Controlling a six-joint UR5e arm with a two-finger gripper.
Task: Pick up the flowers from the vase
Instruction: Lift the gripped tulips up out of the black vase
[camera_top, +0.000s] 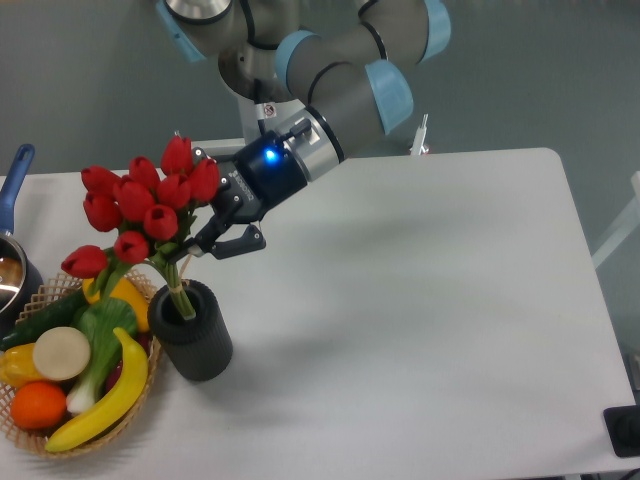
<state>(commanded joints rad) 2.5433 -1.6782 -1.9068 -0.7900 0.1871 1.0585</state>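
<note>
- Nearest the camera and well below-left of the claw, a wicker basket sits at the table's front-left corner, holding a banana, an orange, a round pale vegetable slice and a dark green cucumber.
- Just right of the basket and below-left of the claw, the vase stands upright on the white table, a dark ribbed cylinder with its mouth open upward.
- The lower stem ends of the flowers still dip into the vase mouth; the bunch leans up and to the left, so it is not fully clear of the vase.
- The claw is closed on the stems of the flowers just under the red buds, above the vase and a little to its right; its dark fingers are pinched in against the green stalks.
- The buds spread out to the left of the claw, one drooping low over the basket.
- Behind the claw, the wrist shows a blue light, and the grey arm rises up and to the right.
- Far left of the claw, a blue-handled pot sits at the table's edge.
</note>
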